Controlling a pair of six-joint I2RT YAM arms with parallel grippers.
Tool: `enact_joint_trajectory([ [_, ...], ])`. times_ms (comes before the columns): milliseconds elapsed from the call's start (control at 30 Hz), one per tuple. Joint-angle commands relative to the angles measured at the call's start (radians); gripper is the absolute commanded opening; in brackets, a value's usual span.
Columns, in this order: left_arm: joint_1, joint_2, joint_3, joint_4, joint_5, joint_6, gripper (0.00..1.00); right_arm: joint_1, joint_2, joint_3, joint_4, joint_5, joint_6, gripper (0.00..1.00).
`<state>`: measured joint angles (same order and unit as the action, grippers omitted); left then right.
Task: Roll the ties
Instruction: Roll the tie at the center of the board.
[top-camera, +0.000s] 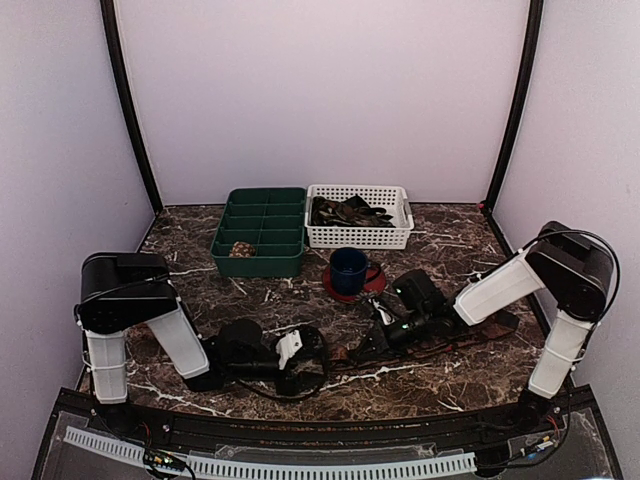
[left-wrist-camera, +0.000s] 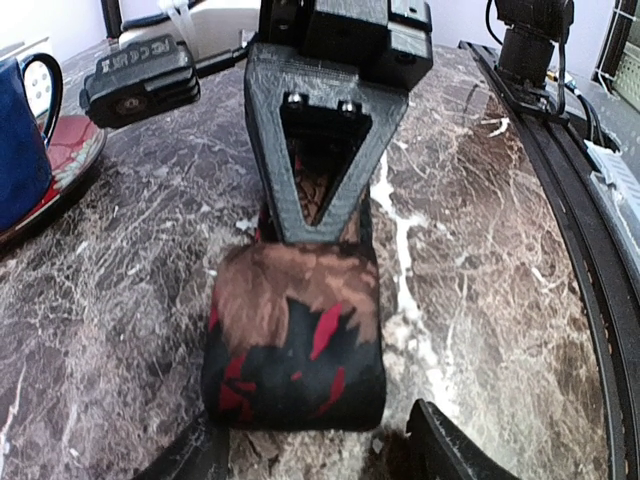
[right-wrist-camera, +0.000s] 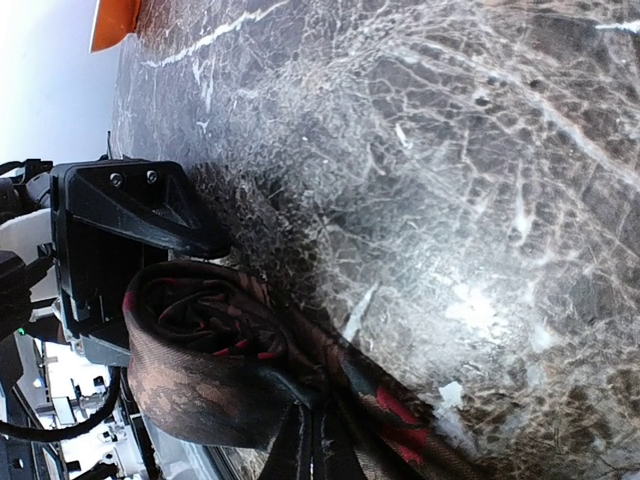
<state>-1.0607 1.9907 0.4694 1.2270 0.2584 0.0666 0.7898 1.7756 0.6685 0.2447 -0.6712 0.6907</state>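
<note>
Judging by the layout, you were partway. One coiled tie (top-camera: 240, 248) sat in the green tray (top-camera: 262, 268). Another tie (left-wrist-camera: 295, 350) lay part-rolled on the tabletop (top-camera: 450, 240), between the spread fingers of your left gripper (left-wrist-camera: 318, 452). The right gripper (right-wrist-camera: 310, 440) was shut against its tail, and more ties (top-camera: 345, 212) waited in the basket (top-camera: 358, 241).

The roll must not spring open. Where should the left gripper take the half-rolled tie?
Probably the tie at its coil, across the two side edges, coming from opposite the right gripper. The coil lies on its curved face, the tail pinned by that shut gripper, and the open left gripper straddles it.
</note>
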Motion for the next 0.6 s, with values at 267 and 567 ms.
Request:
enact_joint_trajectory([
  [267, -0.005, 0.046, 0.103, 0.063, 0.056, -0.018, 0.42, 0.011, 0.044, 0.003, -0.069, 0.069, -0.03, 0.0],
  [567, -0.01, 0.124, 0.231, -0.002, 0.109, -0.003, 0.37, 0.019, 0.064, 0.016, -0.061, 0.065, -0.033, 0.0],
])
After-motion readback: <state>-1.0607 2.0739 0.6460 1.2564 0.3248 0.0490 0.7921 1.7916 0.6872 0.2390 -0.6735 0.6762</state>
